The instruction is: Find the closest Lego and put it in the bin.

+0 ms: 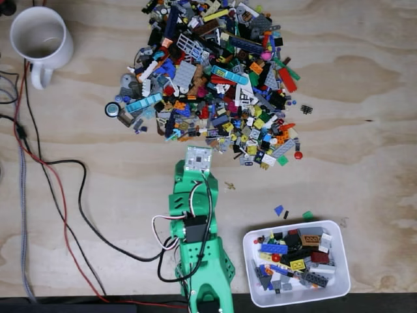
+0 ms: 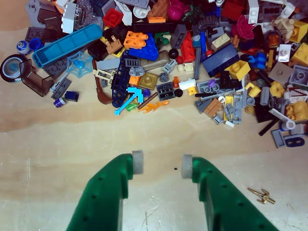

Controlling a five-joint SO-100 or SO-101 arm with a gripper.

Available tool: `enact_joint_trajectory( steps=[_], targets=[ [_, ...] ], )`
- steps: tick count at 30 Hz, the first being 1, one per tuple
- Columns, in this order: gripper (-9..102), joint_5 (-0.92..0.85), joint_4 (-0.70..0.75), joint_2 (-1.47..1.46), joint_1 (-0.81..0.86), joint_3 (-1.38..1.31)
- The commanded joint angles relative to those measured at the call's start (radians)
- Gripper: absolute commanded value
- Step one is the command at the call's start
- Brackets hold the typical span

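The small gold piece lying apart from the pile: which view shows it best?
The wrist view: the small gold piece lies large on bare wood right of the open pincer. The fixed view shows it as a tiny speck.

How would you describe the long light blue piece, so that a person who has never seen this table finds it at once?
Start at the big Lego pile on the wooden table, and go to its left edge in the fixed view, the side toward the white mug. There lies the long light blue piece, tilted, beside a round dark disc. No neighbour is so long and pale blue.
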Motion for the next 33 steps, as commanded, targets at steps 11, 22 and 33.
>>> enact_joint_trajectory(
  steps=[11, 22, 33],
  targets=[
    [13, 0.015, -0.011, 0.029, 0.012, -0.003],
    [13, 0.02, -0.012, 0.031, 0.015, -0.002],
    [13, 0.025, -0.026, 0.029, -0.003, 0.017]
  ],
)
